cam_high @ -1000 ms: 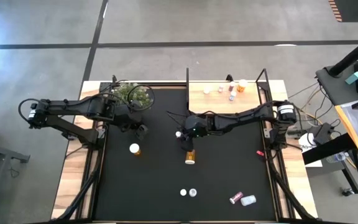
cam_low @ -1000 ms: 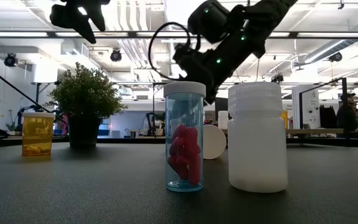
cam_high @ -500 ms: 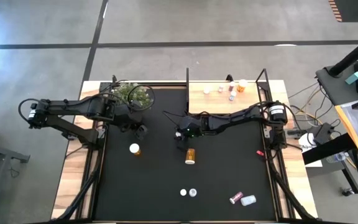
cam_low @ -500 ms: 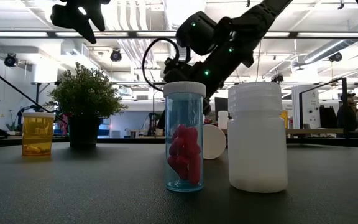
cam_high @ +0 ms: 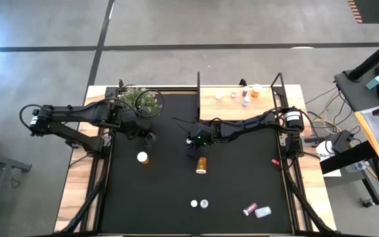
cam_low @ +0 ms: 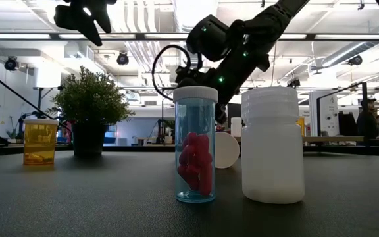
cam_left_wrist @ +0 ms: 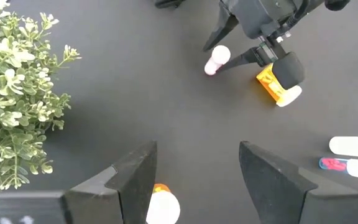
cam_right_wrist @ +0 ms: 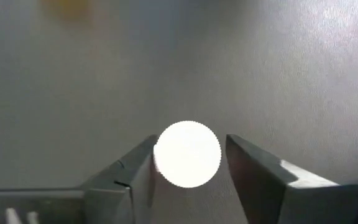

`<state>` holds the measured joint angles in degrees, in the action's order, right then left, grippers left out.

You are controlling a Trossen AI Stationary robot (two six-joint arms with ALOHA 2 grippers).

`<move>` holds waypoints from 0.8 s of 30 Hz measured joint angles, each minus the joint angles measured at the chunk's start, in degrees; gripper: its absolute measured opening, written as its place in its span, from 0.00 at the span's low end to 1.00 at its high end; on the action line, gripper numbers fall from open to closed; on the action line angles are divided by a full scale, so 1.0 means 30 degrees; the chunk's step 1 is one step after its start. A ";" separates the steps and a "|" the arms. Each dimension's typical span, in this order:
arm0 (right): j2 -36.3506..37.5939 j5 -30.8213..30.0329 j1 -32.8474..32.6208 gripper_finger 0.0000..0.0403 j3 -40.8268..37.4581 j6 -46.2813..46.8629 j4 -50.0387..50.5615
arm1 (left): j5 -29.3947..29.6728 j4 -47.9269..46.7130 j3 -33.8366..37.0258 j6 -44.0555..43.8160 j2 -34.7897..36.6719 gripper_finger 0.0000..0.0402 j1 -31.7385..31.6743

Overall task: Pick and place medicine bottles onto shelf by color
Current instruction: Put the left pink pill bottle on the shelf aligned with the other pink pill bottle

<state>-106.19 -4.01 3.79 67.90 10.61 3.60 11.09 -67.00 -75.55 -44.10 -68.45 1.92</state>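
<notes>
A small pink bottle with a white cap (cam_high: 189, 141) stands upright on the black mat. My right gripper (cam_right_wrist: 189, 140) is low around it, open, one finger on each side of the cap (cam_right_wrist: 188, 154). My left gripper (cam_left_wrist: 197, 177) hangs open above the mat near the plant, over a standing orange bottle (cam_high: 142, 157). Another orange bottle (cam_high: 202, 164) lies on its side just near of my right gripper. The wooden shelf (cam_high: 242, 108) at the far right carries several small bottles along its far edge. My right gripper comes at the pink bottle slanting down from the table's right. One finger (cam_right_wrist: 138, 165) lies at the cap's edge, and I cannot tell whether it touches. A narrow gap shows between the cap and the other finger (cam_right_wrist: 247, 168). The bottle stands on the mat.
A potted plant (cam_high: 142, 100) stands at the far left beside my left arm. A white bottle and a see-through blue one with red pills stand near the front edge; a pink bottle (cam_high: 249, 209) and a white one (cam_high: 263, 212) lie at the front right. A red speck (cam_high: 275, 161) lies at the right.
My right gripper has reached a little farther toward the table's left edge and sunk down, so that its fingers now flank the pink bottle. For the last half second it has kept still. The bottle has not moved.
</notes>
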 joint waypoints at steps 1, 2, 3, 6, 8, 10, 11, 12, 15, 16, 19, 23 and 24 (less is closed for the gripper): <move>0.0000 0.0000 0.0000 0.40 0.0000 0.0000 0.0006 | 0.0027 0.0000 0.0000 0.0000 0.0000 0.53 0.0006; 0.0000 0.0000 -0.0002 0.37 0.0000 0.0000 0.0006 | 0.0057 0.0000 0.0000 0.0007 0.0000 0.53 0.0001; 0.0000 0.0000 -0.0007 0.35 0.0000 0.0000 0.0006 | 0.0064 0.0000 0.0000 0.0004 0.0000 0.53 -0.0002; 0.0055 0.0007 -0.0007 0.29 -0.0007 0.0059 0.0068 | 0.0075 0.0000 0.0000 0.0078 0.0000 0.53 -0.0001; 0.0195 0.0015 -0.0007 0.26 -0.0007 0.0343 0.0112 | 0.0088 0.0007 0.0000 0.0340 0.0000 0.53 -0.0002; 0.0498 0.0015 -0.0007 0.24 -0.0007 0.0560 0.0207 | 0.0101 0.0007 0.0000 0.0401 0.0000 0.53 -0.0013; 0.0657 0.0015 -0.0007 0.24 -0.0015 0.0624 0.0217 | 0.0111 0.0011 0.0000 0.0408 0.0000 0.53 -0.0016; 0.0840 0.0015 -0.0007 0.23 -0.0012 0.0741 0.0207 | 0.0114 0.0007 0.0000 0.0411 0.0000 0.53 -0.0016; 0.1635 0.0021 -0.0007 0.25 -0.0015 0.0969 0.0972 | 0.0119 0.0008 0.0000 0.0439 0.0007 0.53 -0.0015; 0.2045 0.0022 -0.0001 0.26 -0.0015 0.0976 0.1430 | 0.0118 0.0013 0.0000 0.0445 0.0007 0.53 -0.0015; 0.3372 -0.0015 0.0000 0.28 -0.0026 0.0958 0.3077 | 0.0118 0.0007 0.0000 0.0502 0.0007 0.53 -0.0009; 0.5404 -0.0161 0.0044 0.27 -0.0581 0.1004 0.5141 | 0.0118 -0.0022 0.0000 0.0816 0.0007 0.53 -0.0009; 0.5962 -0.0175 0.0074 0.26 -0.0813 0.1157 0.5512 | 0.0118 -0.0019 0.0000 0.0892 0.0007 0.53 -0.0009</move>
<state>-88.31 -4.54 4.01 65.46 14.08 20.14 11.44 -67.06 -75.55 -41.42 -68.42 1.89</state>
